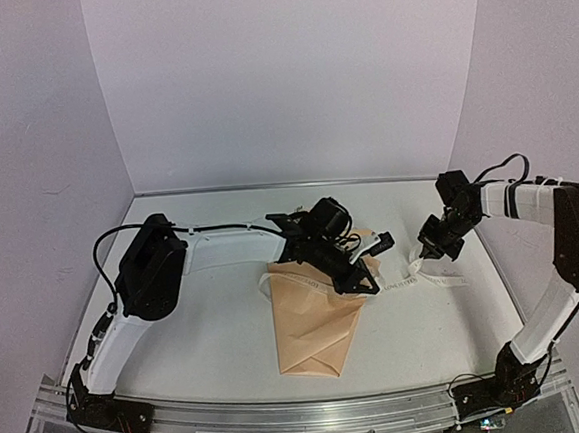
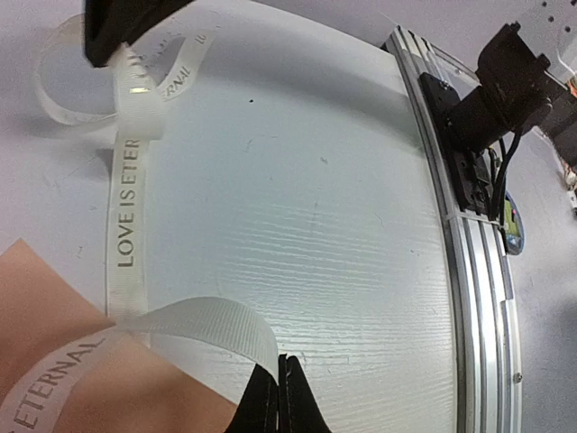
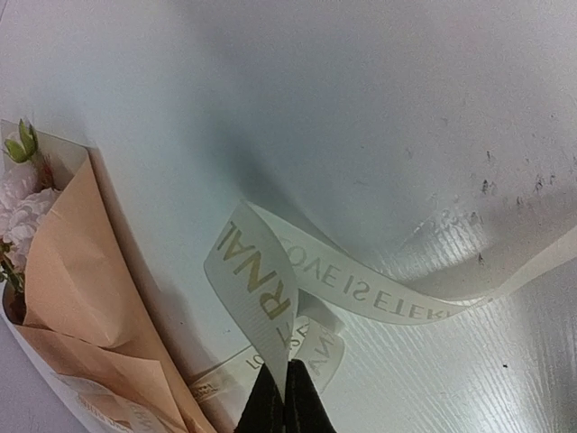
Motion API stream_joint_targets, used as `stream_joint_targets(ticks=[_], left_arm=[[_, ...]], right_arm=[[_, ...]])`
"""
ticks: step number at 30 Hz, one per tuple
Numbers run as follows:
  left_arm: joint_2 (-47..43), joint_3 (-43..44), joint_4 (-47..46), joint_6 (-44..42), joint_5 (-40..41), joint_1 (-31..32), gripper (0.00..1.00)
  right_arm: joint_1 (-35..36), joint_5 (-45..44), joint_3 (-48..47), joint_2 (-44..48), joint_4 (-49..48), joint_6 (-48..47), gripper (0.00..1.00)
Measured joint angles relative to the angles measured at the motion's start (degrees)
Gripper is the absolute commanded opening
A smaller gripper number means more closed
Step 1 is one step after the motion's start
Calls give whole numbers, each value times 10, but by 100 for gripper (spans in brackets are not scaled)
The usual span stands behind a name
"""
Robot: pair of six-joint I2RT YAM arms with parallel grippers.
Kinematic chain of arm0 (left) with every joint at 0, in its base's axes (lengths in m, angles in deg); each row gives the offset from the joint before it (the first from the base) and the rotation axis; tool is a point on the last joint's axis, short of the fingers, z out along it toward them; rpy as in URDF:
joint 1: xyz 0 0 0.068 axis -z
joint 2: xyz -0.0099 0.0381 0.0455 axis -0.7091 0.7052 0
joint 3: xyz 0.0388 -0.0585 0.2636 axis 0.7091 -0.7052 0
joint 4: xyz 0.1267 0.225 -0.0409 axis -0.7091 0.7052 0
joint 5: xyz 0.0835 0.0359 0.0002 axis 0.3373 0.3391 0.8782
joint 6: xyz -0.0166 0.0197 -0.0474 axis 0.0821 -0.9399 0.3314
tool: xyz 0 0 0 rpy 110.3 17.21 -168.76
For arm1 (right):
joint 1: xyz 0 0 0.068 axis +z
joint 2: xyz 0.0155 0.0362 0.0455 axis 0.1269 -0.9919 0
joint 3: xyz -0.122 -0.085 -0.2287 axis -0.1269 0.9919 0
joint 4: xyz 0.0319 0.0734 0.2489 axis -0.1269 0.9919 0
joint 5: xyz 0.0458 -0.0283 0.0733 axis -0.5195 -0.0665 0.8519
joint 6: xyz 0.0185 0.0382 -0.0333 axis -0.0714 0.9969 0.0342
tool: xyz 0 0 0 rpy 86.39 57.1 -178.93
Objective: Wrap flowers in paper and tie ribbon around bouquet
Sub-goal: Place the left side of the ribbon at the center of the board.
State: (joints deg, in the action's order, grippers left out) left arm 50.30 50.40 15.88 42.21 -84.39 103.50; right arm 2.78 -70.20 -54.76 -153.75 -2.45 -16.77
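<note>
Right now I am looking down on a white wood-grain bench [image 1: 208, 333] boxed in by pale lilac walls [image 1: 289, 76]. My left hand [image 2: 282, 397] is clenching the cream ribbon [image 2: 126, 207] over the wide end of the bouquet [image 1: 313, 325]. My right hand [image 3: 287, 397] is pinching the same ribbon out toward 3 o'clock. The bouquet is lying mid-bench, its long axis running 12 to 6 o'clock, its paper tip pointing at 6 and the flowers [image 3: 22, 194] peeking out at 12.

The bouquet [image 1: 318, 320] is lying flat, its narrow tip pointing to the near side. Tan paper [image 3: 81, 271] is wrapping the pink flowers [image 3: 22, 203]. The cream lettered ribbon [image 3: 361, 293] is stretching rightward, partly looping upward.
</note>
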Motion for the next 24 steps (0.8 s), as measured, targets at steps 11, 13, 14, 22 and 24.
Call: stream_joint_targets(ticks=[11,13,14,22,24], left_arm=[[2,41,30,-104,-13,17,0],[3,52,33,-117,-17,17,0],[6,59,36,-120,-19,17,0],[11,46,7,-94,-1,16,47],[5,14,-26,-70,7,13,54]], right_arm=[[2,47,-88,-47,12,-3,0],[8,55,-111,-54,15,-10,1],[13,59,-122,-57,17,-13,1],[57,91,-210,-88,32,-43,5],[65,100,-226,-96,32,-50,5]])
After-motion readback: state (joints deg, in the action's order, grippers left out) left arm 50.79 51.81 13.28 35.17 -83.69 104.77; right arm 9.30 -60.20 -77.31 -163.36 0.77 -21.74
